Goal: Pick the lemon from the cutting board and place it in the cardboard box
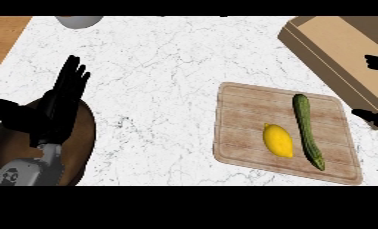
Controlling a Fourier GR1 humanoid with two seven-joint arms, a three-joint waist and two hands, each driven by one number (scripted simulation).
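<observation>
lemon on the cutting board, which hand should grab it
Probably the right hand: it shows at the right edge beside the cutting board, near the lemon. The left hand rests open, far left.

Yellow lemon [277, 140], green cucumber [308, 131], tan cardboard box [334, 48], grey-veined white counter [170, 73]

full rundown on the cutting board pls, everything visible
The cutting board is a light wooden rectangle with rounded corners, visible grain and a shallow groove running just inside its rim. It lies flat on the white marbled counter, right of centre, turned slightly clockwise, just below the cardboard box. On it sit a yellow lemon and, to the lemon's right, a long green cucumber lying lengthwise, close beside it. No hand touches the board.
</observation>
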